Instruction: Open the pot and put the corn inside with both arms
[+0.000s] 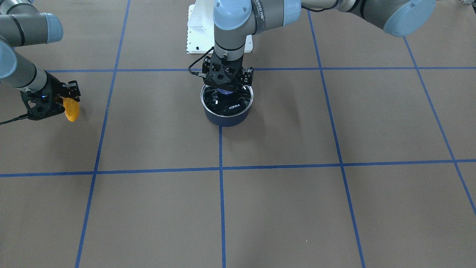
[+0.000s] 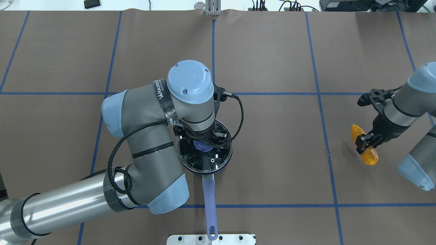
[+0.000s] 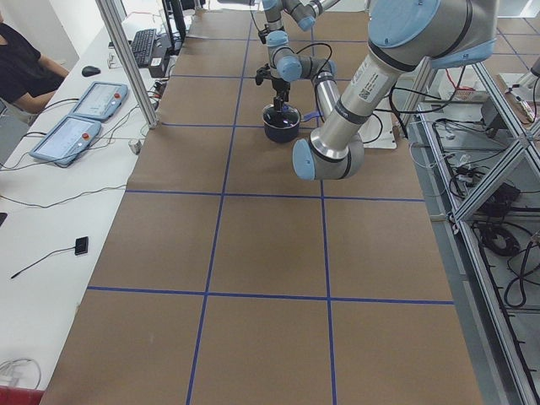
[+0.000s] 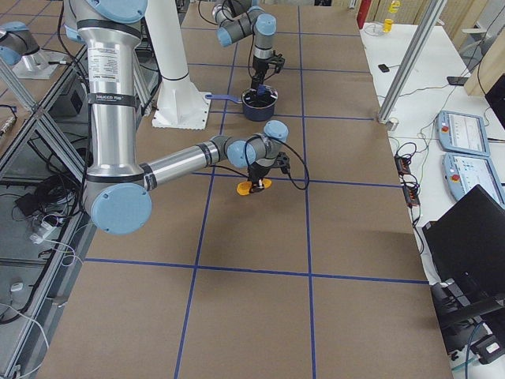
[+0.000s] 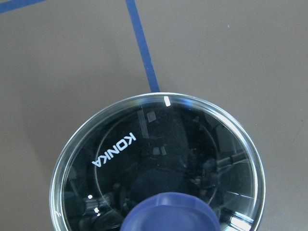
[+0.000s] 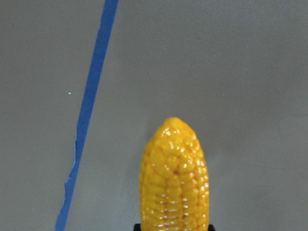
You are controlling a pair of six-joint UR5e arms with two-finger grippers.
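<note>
Pot (image 1: 227,117) stands mid-table with its glass lid (image 5: 144,159) on and its handle (image 2: 208,200) pointing back toward the robot's base. Our left claw (image 1: 227,88) is down over the blue knob (image 5: 168,214) with a finger on either side. We cannot tell whether the fingers press on it. Our right claw (image 2: 366,143) pinches the corn (image 2: 370,157) across its middle, low over the table (image 1: 297,204) and well apart from the pot, on the robot's right side.

We see a few risks. A shallow or off-centre hold on the rounded knob could let the lid tilt or slip as it rises, or drag the light pot along. The corn is bumpy and round, so it may swivel in the pinch. If we bring it in before the lid is clear, our two arms could crowd each other above the pot, or the corn could clip the rim and roll away.
</note>
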